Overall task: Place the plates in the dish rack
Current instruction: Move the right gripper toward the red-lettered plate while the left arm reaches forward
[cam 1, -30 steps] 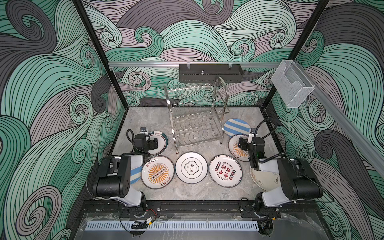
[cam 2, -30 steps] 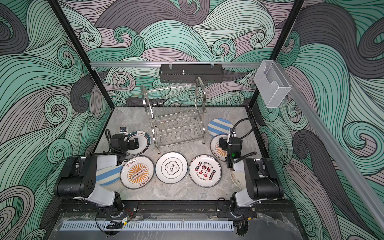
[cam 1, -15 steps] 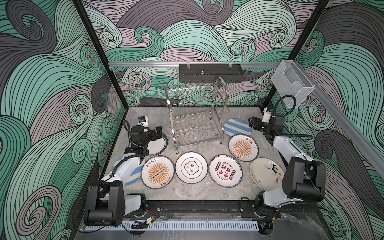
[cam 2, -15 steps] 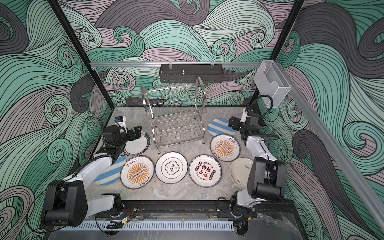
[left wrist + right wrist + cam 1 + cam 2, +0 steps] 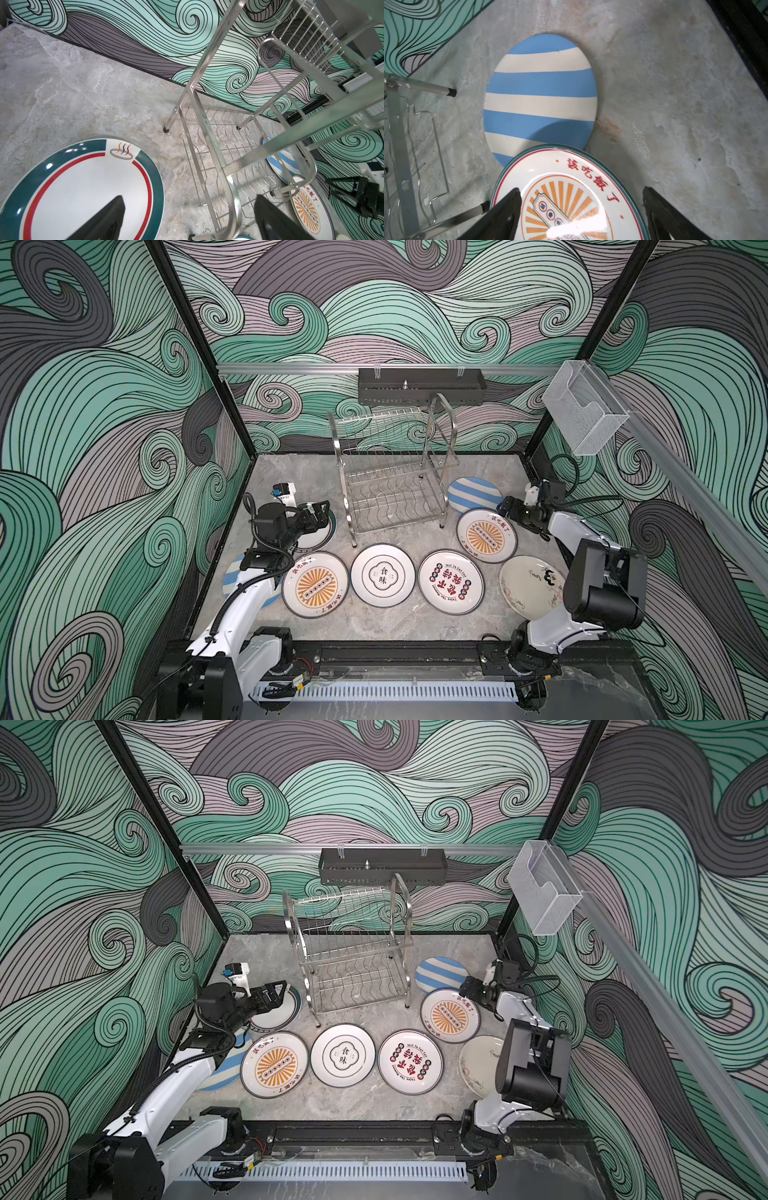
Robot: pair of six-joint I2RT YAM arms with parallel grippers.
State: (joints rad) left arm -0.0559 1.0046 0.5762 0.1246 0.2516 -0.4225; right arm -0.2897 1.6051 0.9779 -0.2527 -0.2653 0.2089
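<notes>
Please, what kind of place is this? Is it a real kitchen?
Probably a robot test cell, not a kitchen: printed wave walls, two arms fixed to a rail, plates laid out around an empty rack.

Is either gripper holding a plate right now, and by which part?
Nothing is held. Both are open: the left gripper over the green-rimmed plate, the right gripper over the far sunburst plate.

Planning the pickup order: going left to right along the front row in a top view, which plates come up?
Blue-striped plate → orange sunburst plate → black-lettered plate → red-lettered plate → cream plate.
</notes>
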